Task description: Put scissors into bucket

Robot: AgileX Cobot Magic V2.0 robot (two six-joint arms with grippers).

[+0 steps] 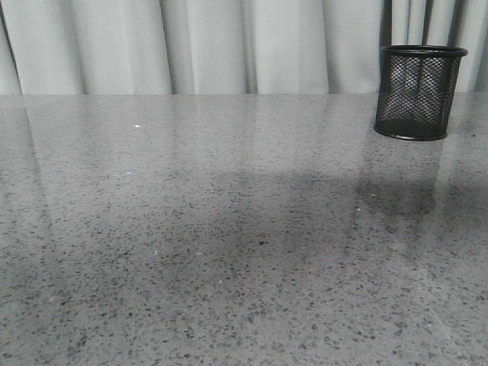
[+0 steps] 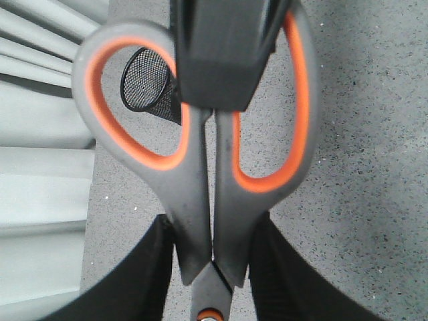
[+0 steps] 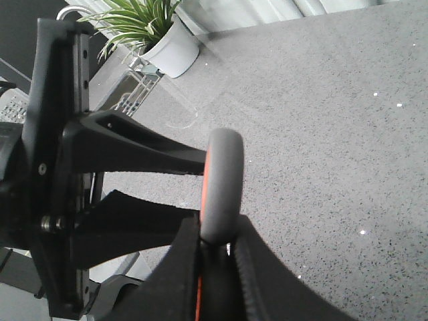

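Observation:
The scissors [image 2: 200, 200], grey handles lined in orange, are held off the table by my right gripper. My left gripper [image 2: 212, 234] is opening around the handle necks just above the pivot. My right gripper [image 3: 217, 247] is shut on both handle loops where they meet, seen edge-on; in the left wrist view it shows as a black block [image 2: 224, 53] over the loops. The left arm's fingers [image 3: 134, 150] reach the scissors from the side. The black mesh bucket [image 1: 418, 91] stands upright at the table's far right and shows through a loop [image 2: 148, 80]. The front view shows neither grippers nor scissors. The blades are hidden.
Grey speckled tabletop [image 1: 229, 252] with pale curtains [image 1: 213, 46] behind its far edge. A potted plant in a white pot [image 3: 167, 50] and a clear stand [image 3: 144, 87] sit on the table near its edge in the right wrist view.

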